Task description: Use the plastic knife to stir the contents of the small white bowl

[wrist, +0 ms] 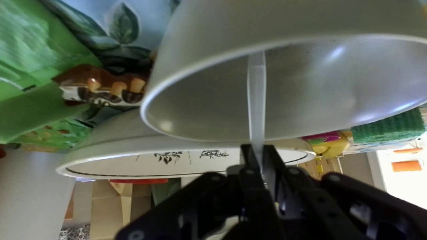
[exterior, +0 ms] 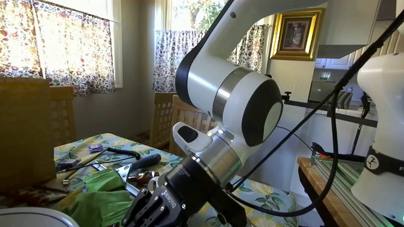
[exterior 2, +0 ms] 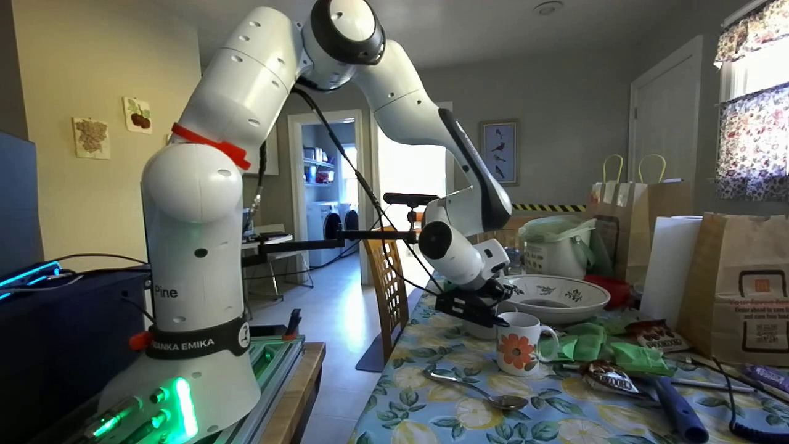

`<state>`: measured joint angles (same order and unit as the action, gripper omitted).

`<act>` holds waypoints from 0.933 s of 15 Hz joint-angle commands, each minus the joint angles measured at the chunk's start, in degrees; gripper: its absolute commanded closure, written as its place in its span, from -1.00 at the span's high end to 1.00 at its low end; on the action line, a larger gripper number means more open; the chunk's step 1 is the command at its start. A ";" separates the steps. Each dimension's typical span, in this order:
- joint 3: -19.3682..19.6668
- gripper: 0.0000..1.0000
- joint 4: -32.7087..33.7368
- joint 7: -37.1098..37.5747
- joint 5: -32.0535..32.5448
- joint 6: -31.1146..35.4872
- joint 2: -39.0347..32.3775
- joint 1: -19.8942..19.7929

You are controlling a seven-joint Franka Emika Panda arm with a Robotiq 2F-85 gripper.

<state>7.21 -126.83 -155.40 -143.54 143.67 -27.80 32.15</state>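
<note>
Within bowl's rim (wrist: 213, 62), room beside knife (wrist: 257, 96)

Standing here I've got gray walls (exterior: 134, 60), two windows (exterior: 181, 15) blown out by daylight above floral half-curtains (exterior: 75, 53), lattice-back wooden chairs (exterior: 160, 113) by the lemon-print table (exterior: 258, 192), gold-framed picture (exterior: 297, 34) beside one window. Elsewhere in the room, yellow wall (exterior 2: 105, 61) carries small prints (exterior 2: 91, 137); a doorway (exterior 2: 296, 185) opens past pale floor (exterior 2: 342, 320) onto shelves (exterior 2: 317, 163) and two white appliances (exterior 2: 315, 228) with dark round doors (exterior 2: 333, 226). Farther along I see an overexposed opening (exterior 2: 412, 176), framed bird print (exterior 2: 500, 151), pale door (exterior 2: 669, 114), gray ceiling (exterior 2: 481, 37) with round fixture (exterior 2: 548, 8).
</note>
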 commanded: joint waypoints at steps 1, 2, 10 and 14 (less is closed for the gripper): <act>0.04 -0.94 -0.08 -2.21 -0.97 -2.08 -0.10 1.04; -3.42 -0.94 -0.26 -3.30 -0.83 -0.84 0.51 -2.03; -5.75 -0.94 -0.92 -2.13 0.03 5.76 1.04 -3.41; -2.94 -0.94 -0.64 -2.82 -0.38 4.90 0.60 -3.30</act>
<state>2.64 -126.88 -155.39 -143.46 148.91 -27.37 29.19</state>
